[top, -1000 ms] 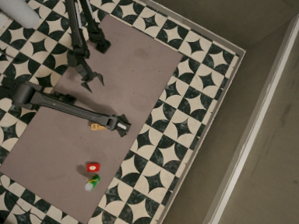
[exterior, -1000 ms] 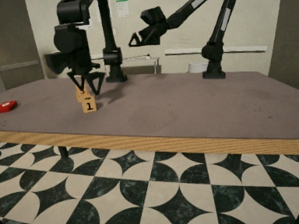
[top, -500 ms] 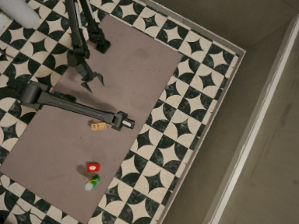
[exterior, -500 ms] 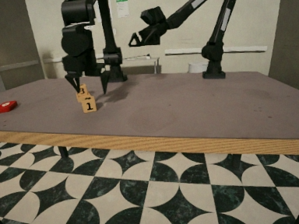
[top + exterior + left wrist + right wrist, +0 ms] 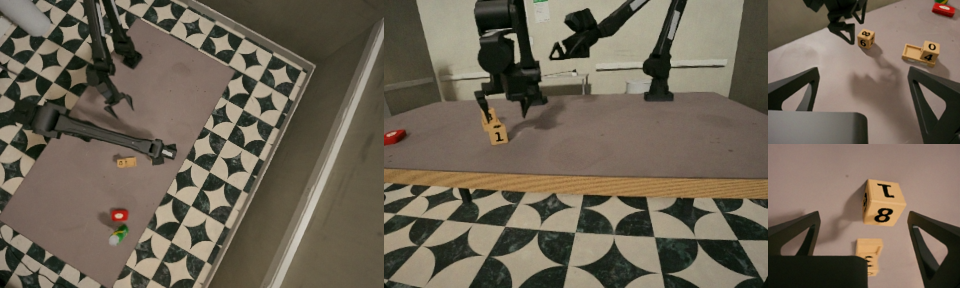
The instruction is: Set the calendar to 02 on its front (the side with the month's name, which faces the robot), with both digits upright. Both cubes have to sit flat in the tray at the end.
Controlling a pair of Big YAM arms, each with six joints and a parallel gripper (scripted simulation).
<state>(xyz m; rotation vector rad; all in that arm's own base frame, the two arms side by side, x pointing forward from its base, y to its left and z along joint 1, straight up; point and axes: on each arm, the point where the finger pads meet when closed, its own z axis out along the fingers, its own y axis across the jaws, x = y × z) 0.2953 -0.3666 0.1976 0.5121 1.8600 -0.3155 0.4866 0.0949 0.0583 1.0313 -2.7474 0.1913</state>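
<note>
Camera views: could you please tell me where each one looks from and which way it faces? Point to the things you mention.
Top: high overhead, facing down at the table (image 5: pixel 165 90) (image 5: pixel 634 140) (image 5: pixel 832 58) (image 5: pixel 810 176); both arms show.
Exterior: beyond the table edge opposite the arm bases, facing them; both arms show.
Left wrist: on the left arm, facing down across the table; its own fingers and the right gripper (image 5: pixel 166 156) (image 5: pixel 506 118) (image 5: pixel 857 33) (image 5: pixel 863 216) show.
Right wrist: on the right arm, facing down; its own fingers show.
Both wrist views share the loose cube (image 5: pixel 498 135) (image 5: pixel 866 38) (image 5: pixel 884 203) and tray (image 5: pixel 132 162) (image 5: pixel 913 52) (image 5: pixel 869 243).
</note>
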